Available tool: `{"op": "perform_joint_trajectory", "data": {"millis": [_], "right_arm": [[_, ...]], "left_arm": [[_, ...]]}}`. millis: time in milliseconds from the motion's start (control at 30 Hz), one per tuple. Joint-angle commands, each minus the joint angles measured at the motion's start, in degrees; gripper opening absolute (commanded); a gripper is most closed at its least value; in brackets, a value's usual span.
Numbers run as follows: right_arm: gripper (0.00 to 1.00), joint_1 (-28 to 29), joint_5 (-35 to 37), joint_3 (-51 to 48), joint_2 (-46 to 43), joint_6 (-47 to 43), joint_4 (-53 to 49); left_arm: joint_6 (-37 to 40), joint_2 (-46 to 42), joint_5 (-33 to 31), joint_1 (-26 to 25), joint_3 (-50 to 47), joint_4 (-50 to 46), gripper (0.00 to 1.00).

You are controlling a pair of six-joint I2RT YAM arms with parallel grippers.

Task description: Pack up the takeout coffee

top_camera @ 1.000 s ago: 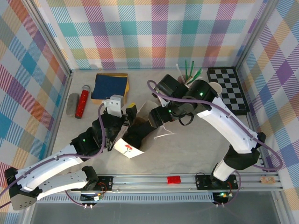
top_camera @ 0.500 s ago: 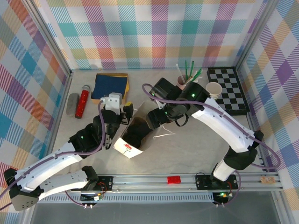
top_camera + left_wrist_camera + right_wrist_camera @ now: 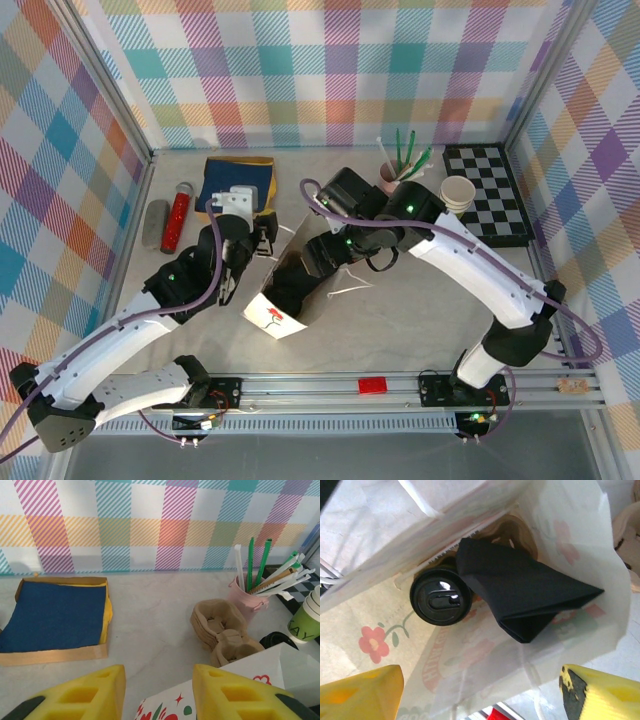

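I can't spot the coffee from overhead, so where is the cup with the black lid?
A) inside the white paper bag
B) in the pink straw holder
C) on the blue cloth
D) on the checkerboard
A: the right wrist view looks into the paper bag, where the coffee cup with its black lid sits beside a folded black napkin.

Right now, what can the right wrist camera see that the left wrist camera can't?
Right wrist view's own: the takeout coffee cup, seen as a round black plastic lid, and a folded black napkin, both down inside the white paper bag with red flowers. Left wrist view's own: a blue cloth in a shallow tan tray, a pink cup of straws and a green paper cup at the right edge. Shared: that bag.
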Motion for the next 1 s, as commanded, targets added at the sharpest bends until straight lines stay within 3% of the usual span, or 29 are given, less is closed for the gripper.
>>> {"op": "perform_joint_trajectory", "data": {"millis": [0,33,133,400,667,833,967], "right_arm": [[0.81,0.57,-1.13,-0.32,-1.46,-1.36,1.96],[0.81,0.59,-0.91,-0.25,-1.67,-1.31,2.05],[0.81,0.56,-0.37,-0.18,-2.06,-1.54,2.31],[0.81,0.60,0.74,-0.66,-2.39,-1.42,1.82],[0.82,0.57,0.98,0.08,-3.33,-1.30,2.99],[0.85,0.57,1.68,-0.31,-4.37,0.12,4.25],[0.88,0.63,0.93,-1.55,-5.85,2.71,6.61]], "left_arm": [[-1.57,0.04,1.20,0.70,2.42,-2.43,0.53],[-1.57,-0.07,1.20,0.75,2.80,-2.59,0.60],[-1.64,-0.34,1.03,1.02,4.00,-3.09,0.69],[-1.28,0.13,1.47,1.67,7.66,-4.78,0.72],[4.05,2.73,-1.55,3.01,14.43,-7.91,0.86],[5.71,5.60,-1.77,5.04,21.62,-14.41,0.92],[4.19,10.24,0.76,10.27,29.65,-26.12,0.94]]}}
